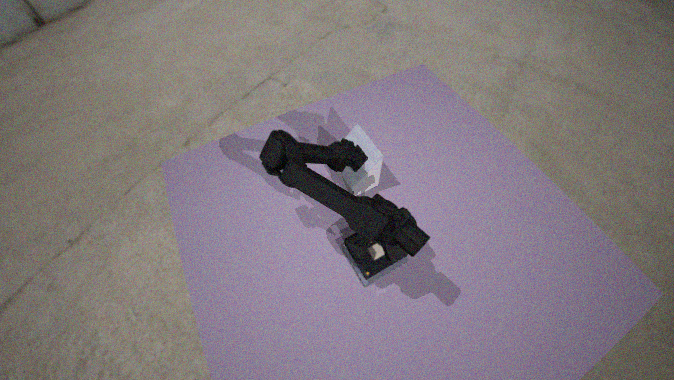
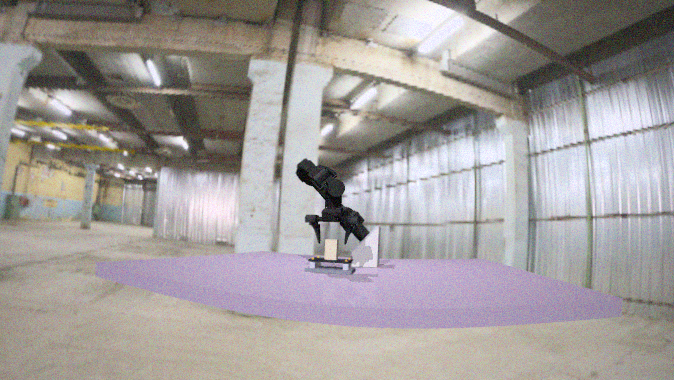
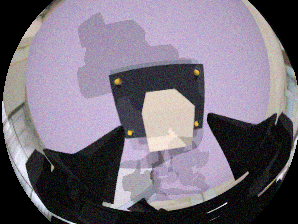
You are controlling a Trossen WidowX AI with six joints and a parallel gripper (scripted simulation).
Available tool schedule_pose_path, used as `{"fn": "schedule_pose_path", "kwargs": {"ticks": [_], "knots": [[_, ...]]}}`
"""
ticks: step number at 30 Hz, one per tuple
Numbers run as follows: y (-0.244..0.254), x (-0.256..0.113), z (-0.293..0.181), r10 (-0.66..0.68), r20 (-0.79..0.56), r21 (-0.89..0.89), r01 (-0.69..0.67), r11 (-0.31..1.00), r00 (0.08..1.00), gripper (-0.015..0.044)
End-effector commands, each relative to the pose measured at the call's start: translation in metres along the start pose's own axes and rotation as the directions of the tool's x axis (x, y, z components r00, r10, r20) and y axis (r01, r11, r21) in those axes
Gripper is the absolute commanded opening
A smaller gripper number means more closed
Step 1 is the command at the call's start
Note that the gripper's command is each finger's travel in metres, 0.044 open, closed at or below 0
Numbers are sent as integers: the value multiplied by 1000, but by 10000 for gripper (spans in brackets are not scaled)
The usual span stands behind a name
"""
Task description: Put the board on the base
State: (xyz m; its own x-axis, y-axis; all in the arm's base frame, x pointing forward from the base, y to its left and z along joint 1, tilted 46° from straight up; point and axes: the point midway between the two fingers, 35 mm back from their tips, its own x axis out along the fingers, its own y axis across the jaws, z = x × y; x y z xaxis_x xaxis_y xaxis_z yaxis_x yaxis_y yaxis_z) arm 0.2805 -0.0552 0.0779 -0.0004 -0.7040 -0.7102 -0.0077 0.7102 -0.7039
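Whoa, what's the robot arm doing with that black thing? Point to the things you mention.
It looks like it has just about finished putting the black board (image 1: 361, 260) (image 2: 320, 259) (image 3: 155, 79) onto the grey base (image 1: 365, 283) (image 2: 330, 270). A gold pin pokes up through each of the four corner holes, and the pale square handle (image 1: 376, 251) (image 2: 331, 249) (image 3: 168, 116) is on top. The gripper (image 2: 332, 242) (image 3: 168, 124) is wide open above the board, holding nothing. All that seems left is for the arm to move away.

White angular block (image 1: 372, 150) (image 2: 372, 250), upright.
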Motion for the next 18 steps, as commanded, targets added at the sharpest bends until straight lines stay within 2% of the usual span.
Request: {"fn": "schedule_pose_path", "kwargs": {"ticks": [1,4,8,18], "knots": [[1,-16,1,7,8,5,-7,1000,1000,440],[1,-19,1,7,8,5,-7,1000,1000,440],[0,-54,-2,0,8,0,0,1000,1000,440],[0,-56,-2,-1,8,-1,1,1000,1000,440]]}}
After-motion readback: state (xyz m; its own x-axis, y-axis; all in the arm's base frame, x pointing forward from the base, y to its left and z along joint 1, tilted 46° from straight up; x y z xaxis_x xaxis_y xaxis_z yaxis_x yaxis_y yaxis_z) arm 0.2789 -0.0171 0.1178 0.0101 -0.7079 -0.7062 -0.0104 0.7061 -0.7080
